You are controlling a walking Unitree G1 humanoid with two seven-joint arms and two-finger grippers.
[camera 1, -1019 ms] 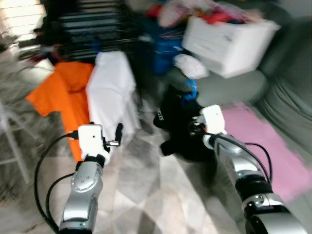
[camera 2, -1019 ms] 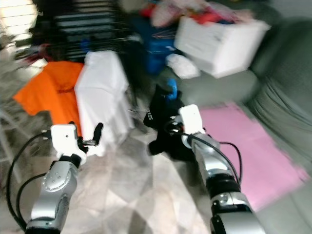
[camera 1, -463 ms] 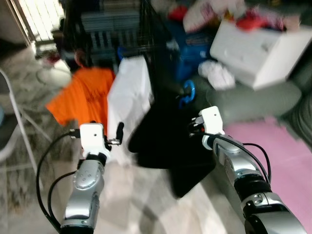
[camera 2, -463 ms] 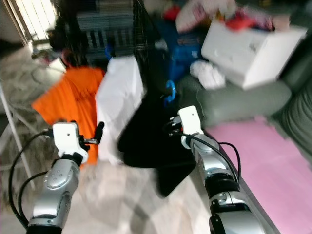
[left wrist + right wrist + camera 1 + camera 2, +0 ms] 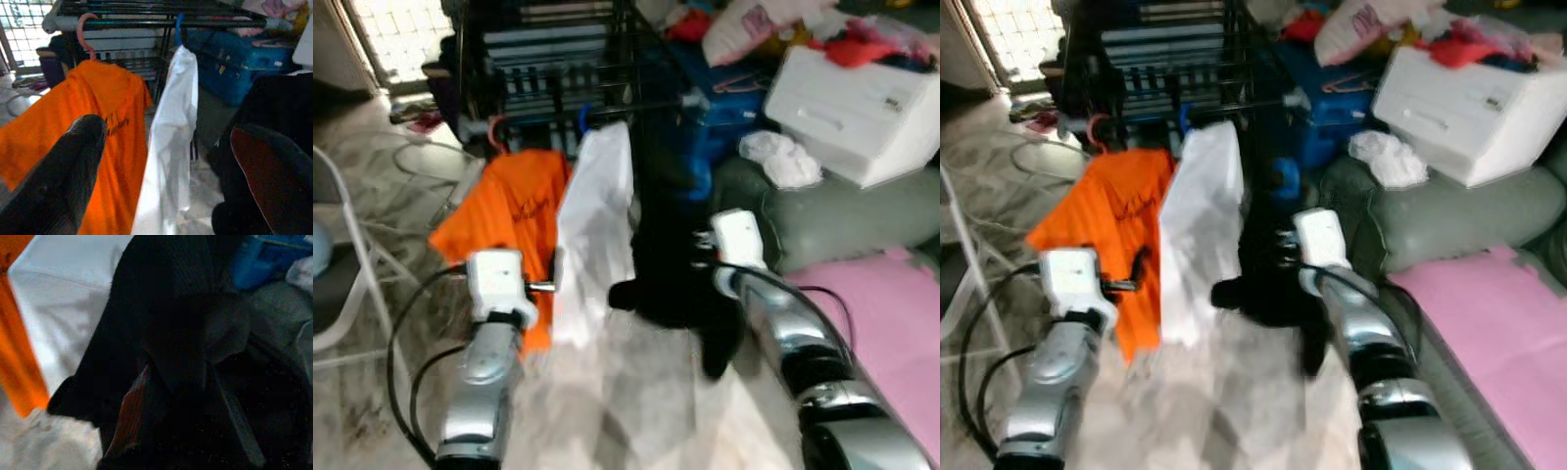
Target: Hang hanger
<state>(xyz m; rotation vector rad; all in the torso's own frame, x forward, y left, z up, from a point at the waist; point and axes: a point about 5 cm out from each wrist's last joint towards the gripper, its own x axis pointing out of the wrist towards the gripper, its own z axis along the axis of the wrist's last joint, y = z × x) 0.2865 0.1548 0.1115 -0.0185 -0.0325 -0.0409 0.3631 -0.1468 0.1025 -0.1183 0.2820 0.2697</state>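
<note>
I carry the black garment (image 5: 675, 264) on its blue hanger (image 5: 1285, 179) in my right gripper (image 5: 705, 257), jaws clamped on it, just beside the drying rack (image 5: 558, 59). I'd hook it right of the white shirt (image 5: 597, 225). Left gripper (image 5: 161, 161) hangs empty, jaws apart. The blue bin (image 5: 724, 108) crowds the rack.

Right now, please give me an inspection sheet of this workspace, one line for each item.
Surface: pale marbled floor.
Job's things: black garment held up by right pincer; blue hanger hook above it, off the rack; drying rack; orange shirt and white shirt hang there.
Clutter: white box, clothes heap, pink mat.
Grippers: left pincer open, free; right pincer on garment.
Cables: black cable on left arm.
Surroundings: window, grey sofa.
</note>
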